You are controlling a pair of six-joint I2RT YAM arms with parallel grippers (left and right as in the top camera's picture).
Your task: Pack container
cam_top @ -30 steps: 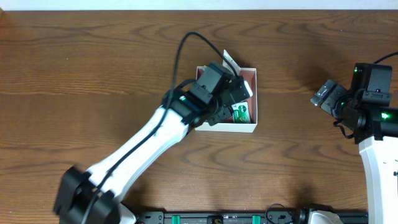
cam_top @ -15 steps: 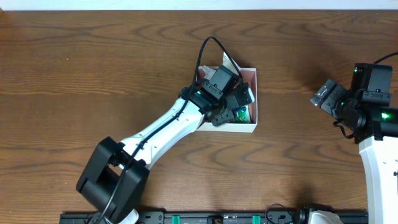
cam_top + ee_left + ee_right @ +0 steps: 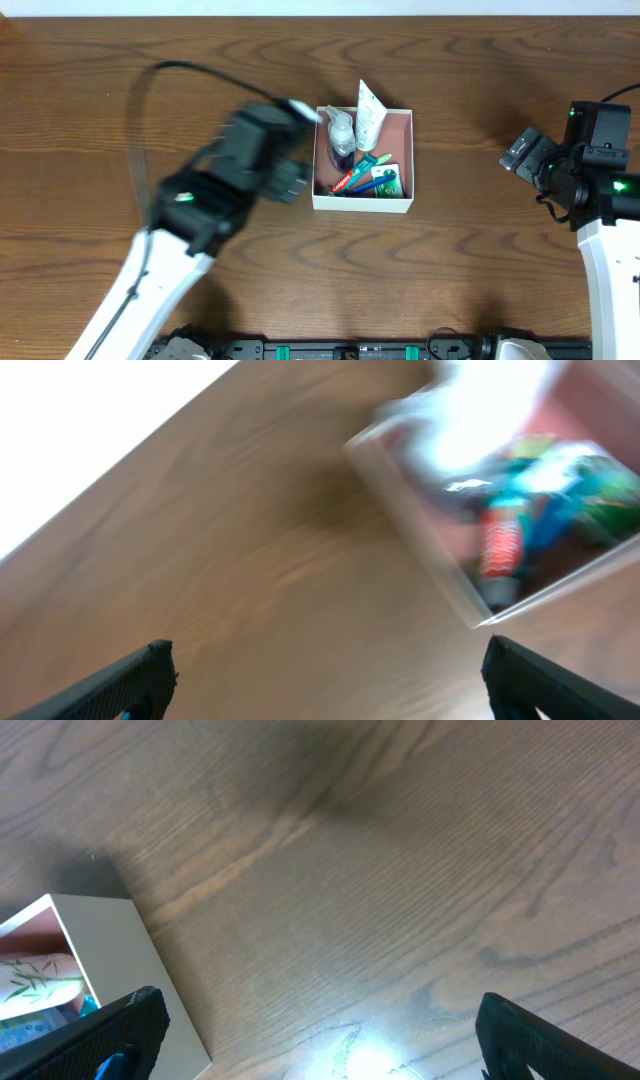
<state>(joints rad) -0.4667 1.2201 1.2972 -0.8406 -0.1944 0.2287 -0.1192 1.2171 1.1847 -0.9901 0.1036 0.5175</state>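
The container [image 3: 362, 204], a small white box with a pinkish inside, stands at the table's middle. In it lie a clear bottle [image 3: 340, 131], a white tube [image 3: 369, 114] leaning over the back rim, toothbrushes [image 3: 352, 180] and a green packet [image 3: 389, 181]. My left gripper [image 3: 289, 183] is open and empty, blurred, just left of the box. In the left wrist view the left gripper [image 3: 325, 665] hangs over bare wood, with the container [image 3: 420, 545] at upper right. My right gripper [image 3: 521, 155] is open and empty, well right of the box. In the right wrist view the right gripper [image 3: 320, 1020] has the container's wall [image 3: 120, 960] at its left.
The dark wooden table [image 3: 150, 70] stretches to all sides. A black rail [image 3: 350, 350] runs along the front edge. The right arm's white base [image 3: 610, 270] stands at the right front.
My left gripper has opened, let go inside the box and swung out to the left of it, uncovering the contents. The right arm has not moved.
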